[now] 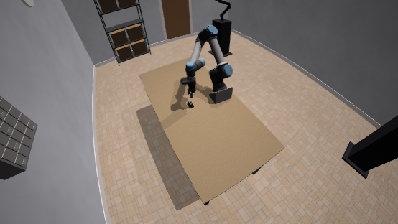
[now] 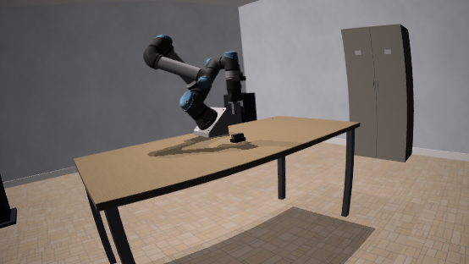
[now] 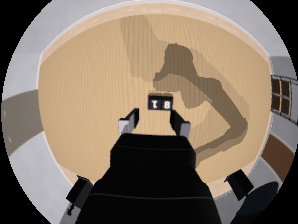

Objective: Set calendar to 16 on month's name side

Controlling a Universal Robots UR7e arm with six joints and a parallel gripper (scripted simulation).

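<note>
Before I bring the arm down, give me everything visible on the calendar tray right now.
The calendar tray is a small, low, dark block lying flat on the wooden table, near the arm's base. From the wrist camera it shows two pale faces with dark digits that look like 1 and 8. Its cubes can be told apart from the tray. Nothing touches it but the table; the open pincer hangs above it, apart and empty. The arm's shadow lies beside it.

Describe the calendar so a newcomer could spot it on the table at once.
Start at the wooden table and find the arm's grey angled base near one long edge. Just beside it, under the open end effector, sits the calendar: a small black block, the only loose thing visible on the tabletop.
</note>
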